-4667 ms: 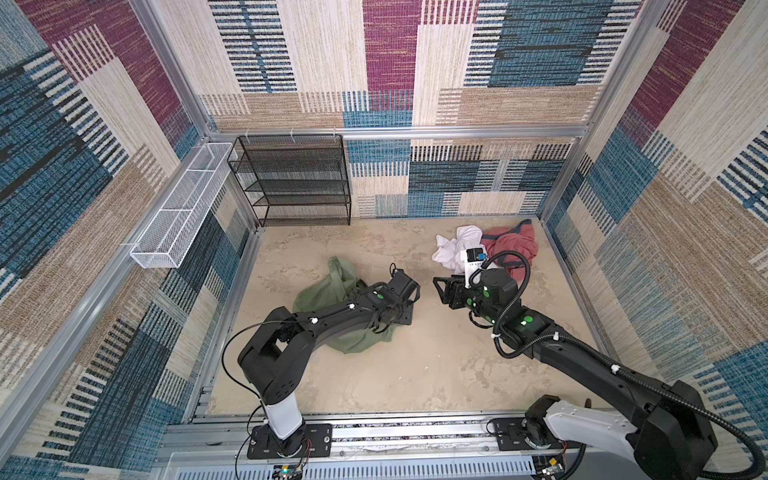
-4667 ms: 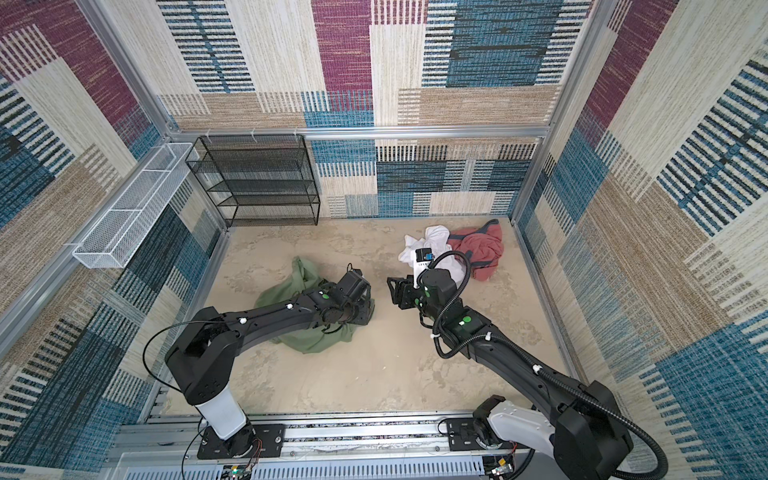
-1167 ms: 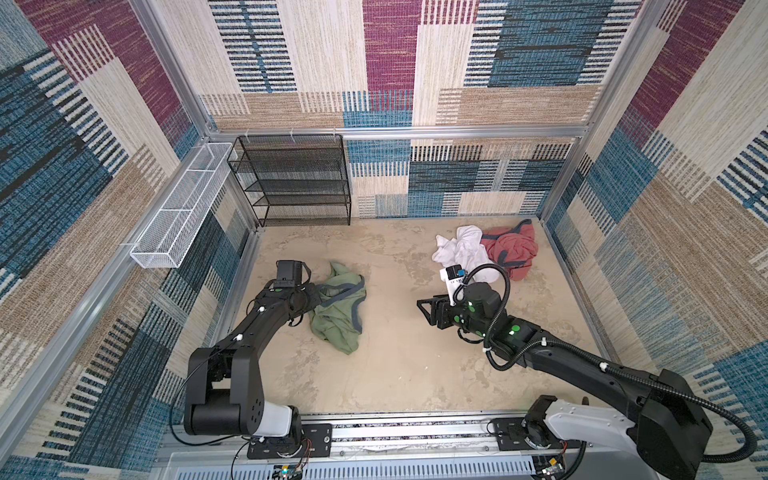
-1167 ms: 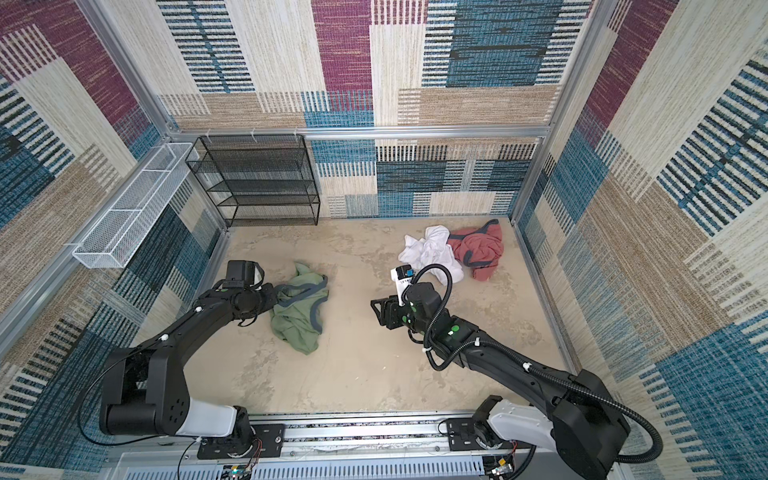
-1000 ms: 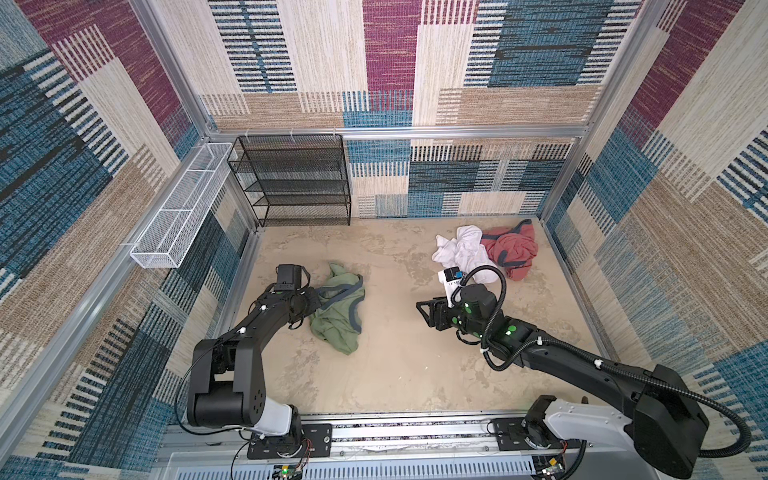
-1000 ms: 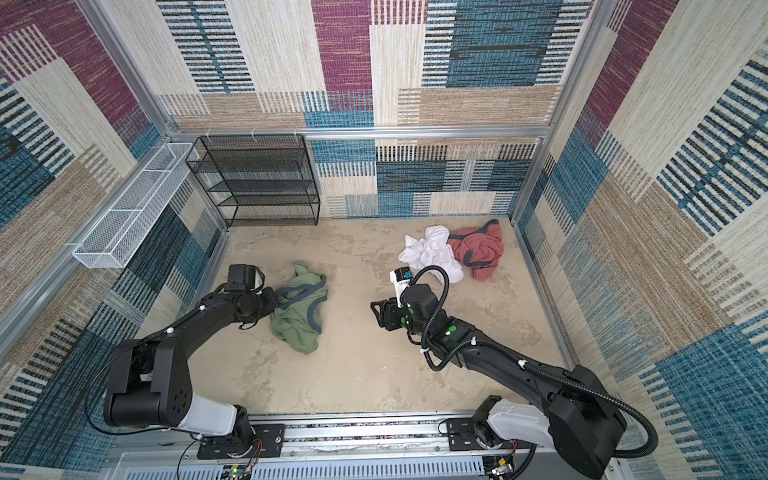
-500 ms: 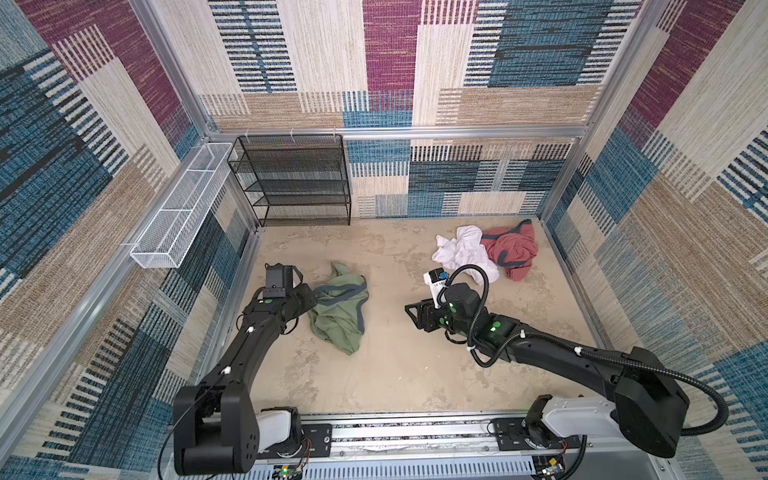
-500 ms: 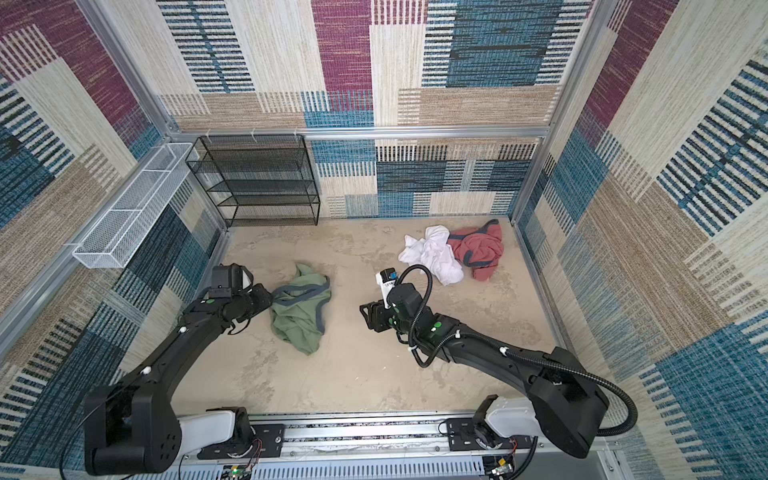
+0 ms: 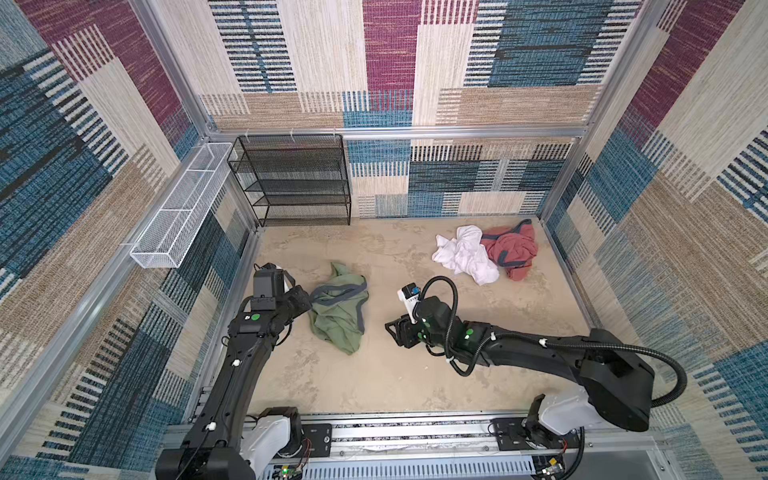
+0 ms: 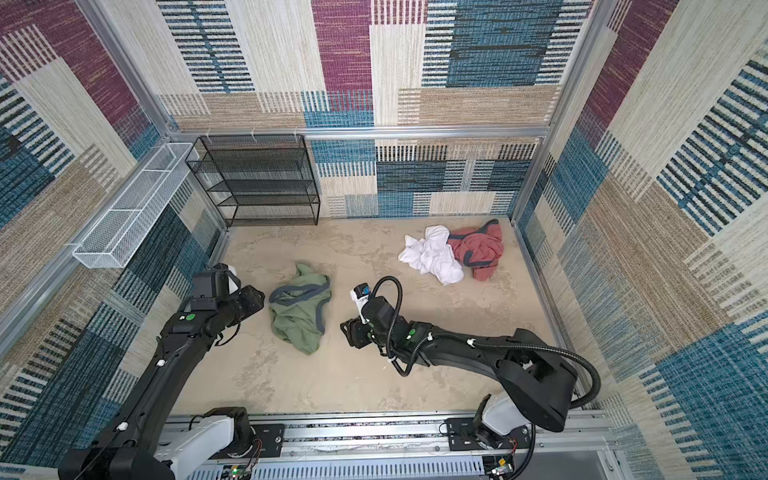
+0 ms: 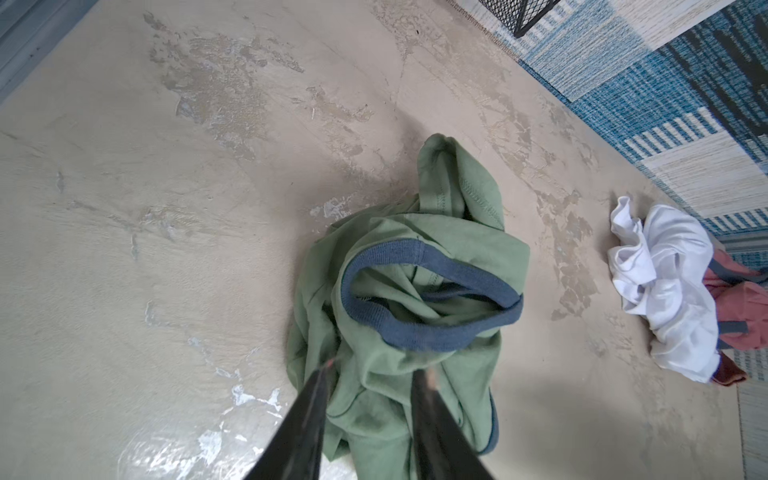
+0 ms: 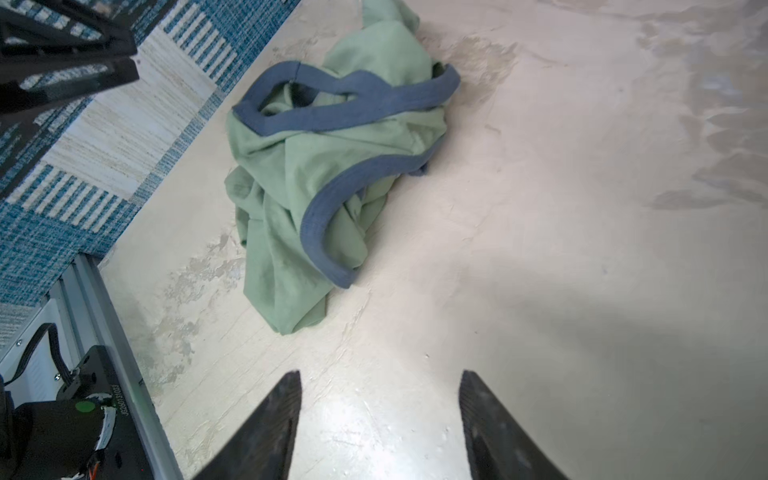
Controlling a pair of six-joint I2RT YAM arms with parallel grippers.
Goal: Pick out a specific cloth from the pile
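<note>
Olive cloth (image 9: 338, 311) lies crumpled on the sandy worktop (image 9: 415, 382), left of centre and well apart from the pile (image 9: 486, 253) in the far right corner. Its long axis runs front to back, with the narrow tip toward the back wall. The left hand (image 11: 378, 370) is at its left edge, fingers parted, released. The right hand (image 12: 378, 382) gapes empty over bare worktop.

cloth (image 9: 338, 316): olive-green, grey-blue trim, crumpled | pile (image 9: 478, 257): white and brick-red garments, well apart

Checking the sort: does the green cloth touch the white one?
No, the green cloth lies alone, well apart from the white cloth.
</note>
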